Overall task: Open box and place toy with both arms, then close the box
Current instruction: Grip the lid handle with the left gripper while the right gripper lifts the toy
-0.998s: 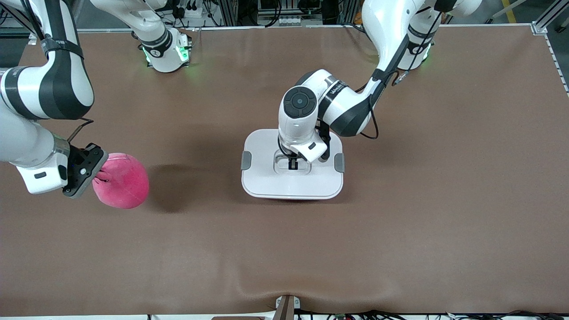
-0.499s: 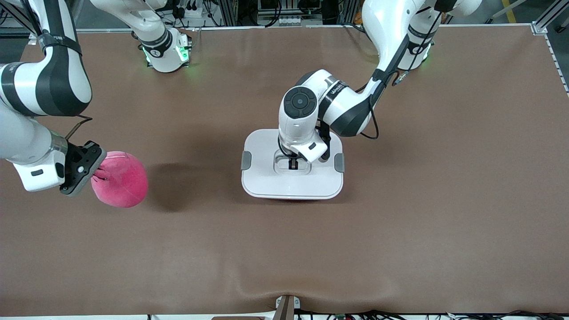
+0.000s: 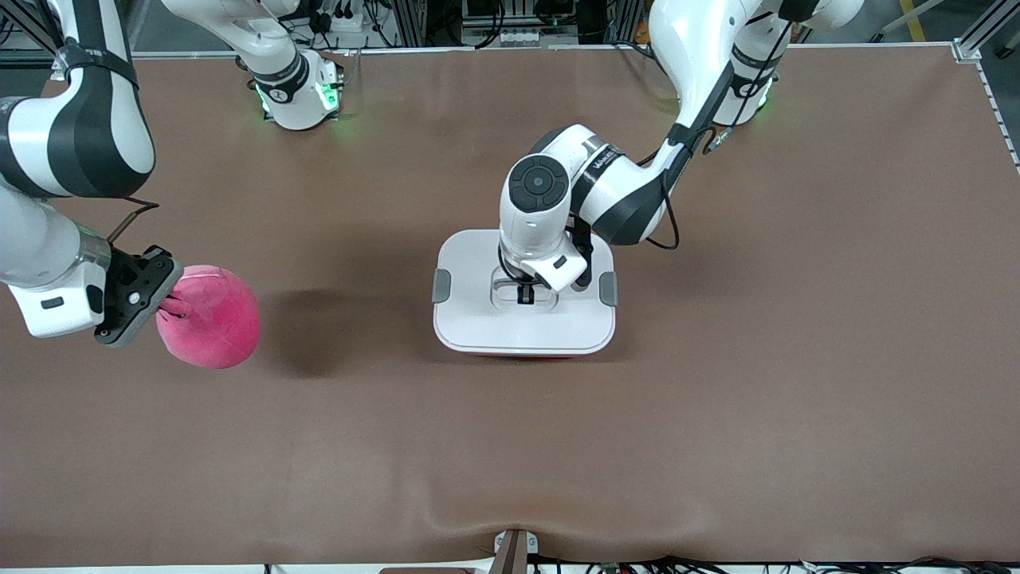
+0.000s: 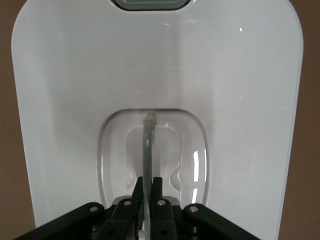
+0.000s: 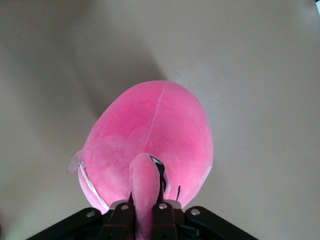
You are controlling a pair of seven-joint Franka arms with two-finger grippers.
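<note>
The box (image 3: pixel 478 323) stands mid-table with its white lid (image 4: pixel 240 100) on; a thin strip of the red tub (image 3: pixel 530 355) shows under the lid's front edge. My left gripper (image 3: pixel 524 296) (image 4: pixel 147 189) reaches down into the lid's recess and is shut on the thin grey handle (image 4: pixel 147 145). The pink plush toy (image 3: pixel 213 320) (image 5: pixel 160 130) hangs above the table toward the right arm's end, casting a shadow beside it. My right gripper (image 3: pixel 165 306) (image 5: pixel 146 205) is shut on a pink ear-like flap of the toy.
Grey clips (image 3: pixel 441 285) (image 3: pixel 608 288) sit on the lid's two short sides. The brown table mat (image 3: pixel 717 399) spreads wide round the box. Both green-lit arm bases (image 3: pixel 299 96) stand along the table's edge farthest from the front camera.
The left gripper's fingers have closed onto the lid's handle. The right arm has drawn the toy slightly toward its own end of the table and a little higher.
</note>
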